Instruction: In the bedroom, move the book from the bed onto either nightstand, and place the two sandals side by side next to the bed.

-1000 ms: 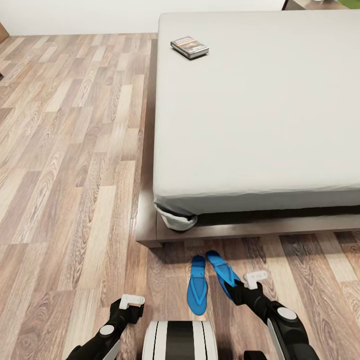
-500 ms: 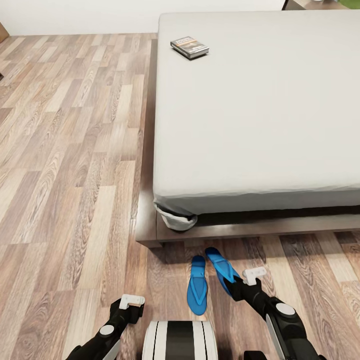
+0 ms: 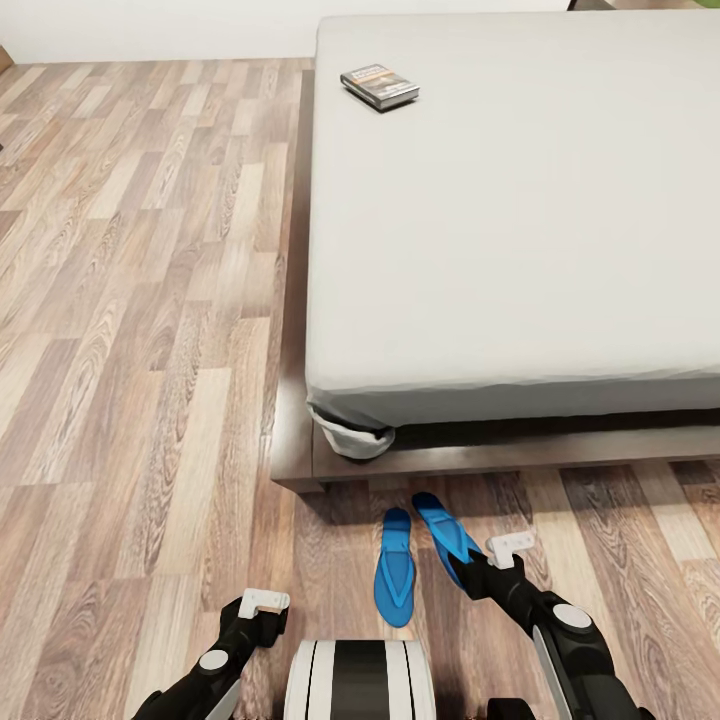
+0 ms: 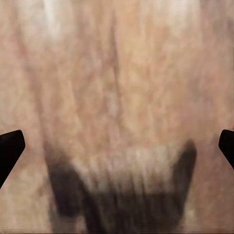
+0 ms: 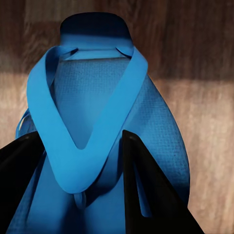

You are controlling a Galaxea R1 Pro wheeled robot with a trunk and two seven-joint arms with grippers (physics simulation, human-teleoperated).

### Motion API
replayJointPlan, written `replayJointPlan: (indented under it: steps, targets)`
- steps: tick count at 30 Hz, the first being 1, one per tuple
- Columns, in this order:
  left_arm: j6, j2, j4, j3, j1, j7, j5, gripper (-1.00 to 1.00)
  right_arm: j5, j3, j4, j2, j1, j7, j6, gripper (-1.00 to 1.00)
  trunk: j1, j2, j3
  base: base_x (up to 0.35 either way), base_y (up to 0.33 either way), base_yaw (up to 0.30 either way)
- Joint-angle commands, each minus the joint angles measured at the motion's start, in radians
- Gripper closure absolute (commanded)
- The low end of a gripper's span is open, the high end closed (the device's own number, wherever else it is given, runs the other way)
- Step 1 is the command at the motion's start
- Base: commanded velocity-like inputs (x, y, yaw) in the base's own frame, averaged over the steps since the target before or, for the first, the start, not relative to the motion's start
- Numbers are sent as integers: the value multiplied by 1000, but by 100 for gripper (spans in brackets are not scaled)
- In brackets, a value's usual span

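Both arms low and forward, left pincer (image 3: pixel 262 603) spread wide, right pincer (image 5: pixel 80 170) clamped on a strap.

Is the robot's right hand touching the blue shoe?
Touching. In the right wrist view, the right gripper's dark fingers close around the sandal's strap.

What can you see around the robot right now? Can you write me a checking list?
Surface: wood-plank floor, bare where it shows.
Job's things: book lies on the bed near its far left corner; two blue sandals, left sandal flat on the floor, right sandal angled beside it, heels near the bed frame.
Clutter: nothing seen.
Tools: right tool shut on the right sandal's strap; left tool open, empty, over the floor.
Cables: nothing seen.
Surroundings: white wall behind.
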Motion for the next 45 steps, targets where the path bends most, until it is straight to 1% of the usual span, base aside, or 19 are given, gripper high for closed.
replayJointPlan:
  steps: [1,22,36,45]
  targets:
    - [-3,1,0,-8,-1,7,7,-100,10,-3,-1,1,0,9,3,100,0,0,-1,0,0,0]
    - [-3,1,0,-8,-1,7,7,-100,8,-7,19,-5,-2,9,3,100,0,0,-1,0,0,0]
    - [-3,1,-1,-8,-1,7,7,-100,10,-6,56,1,-2,9,2,100,0,0,-1,0,0,0]
    - [-3,2,-1,-8,-1,7,7,-100,8,-6,89,-3,-2,9,-3,100,0,0,-1,0,0,0]
